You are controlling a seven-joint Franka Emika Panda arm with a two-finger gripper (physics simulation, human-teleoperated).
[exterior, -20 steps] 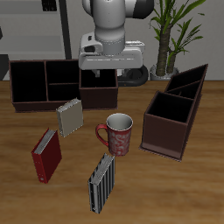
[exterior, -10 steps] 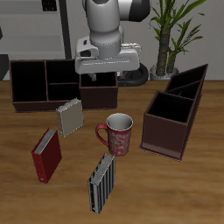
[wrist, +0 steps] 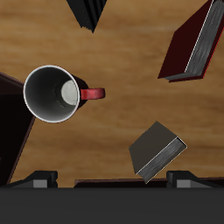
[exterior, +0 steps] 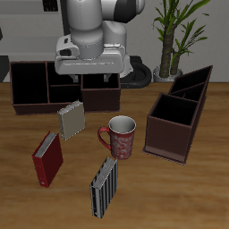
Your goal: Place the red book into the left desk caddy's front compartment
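Observation:
The red book (exterior: 48, 159) stands tilted on the table near the front edge, and it also shows in the wrist view (wrist: 192, 42). The left desk caddy (exterior: 179, 116) is the dark maroon box seen broadside at the back left; its wall edge shows in the wrist view (wrist: 9, 118). My gripper (exterior: 89, 79) hangs high over the back of the table, well away from the book. In the wrist view the gripper (wrist: 109, 179) has its fingertips (wrist: 39, 178) wide apart with nothing between them.
A red patterned mug (exterior: 121, 136) stands mid-table between the book and the right caddy. A grey book (exterior: 72, 120) and a dark striped book (exterior: 105, 186) stand nearby. A second dark caddy (exterior: 31, 85) sits slantwise on the right, and a potted plant (exterior: 174, 36) stands behind.
The arm has swung sideways across the back of the table, toward the broadside caddy and the red book's side. The objects on the table have not moved.

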